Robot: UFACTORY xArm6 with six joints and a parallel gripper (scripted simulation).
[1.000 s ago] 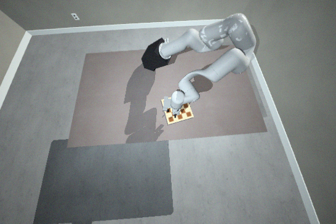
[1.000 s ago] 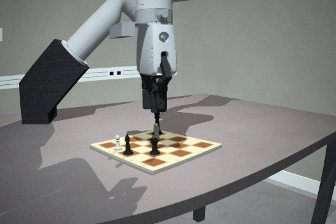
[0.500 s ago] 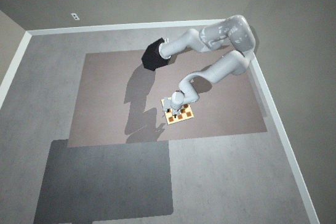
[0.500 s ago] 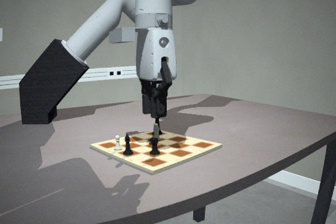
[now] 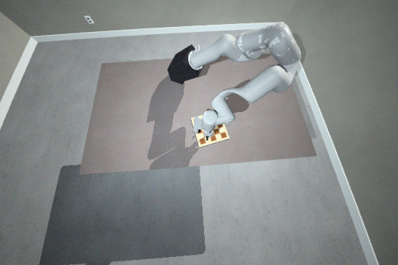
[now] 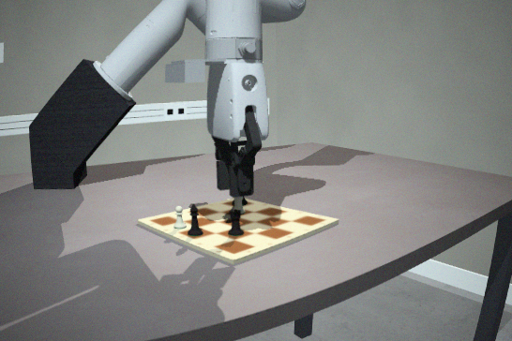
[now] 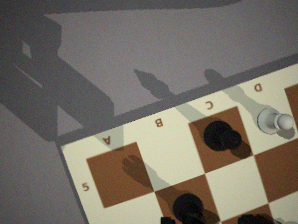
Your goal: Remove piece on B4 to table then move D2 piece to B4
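Observation:
The black piece on B4 stands upright. My gripper points down over the board, its fingertips above the height of that piece's top. The fingers are partly open and nothing shows held between them. In the wrist view only dark parts show at the bottom edge, so their exact line-up with the B4 piece is unclear. A pale grey piece, apparently on D2, stands behind, its upper part partly hidden by the fingers.
A black piece on C5 and a white pawn on D5 stand upright beside B4's neighbourhood. Another black piece shows partly at the far corner. The table surrounds the board.

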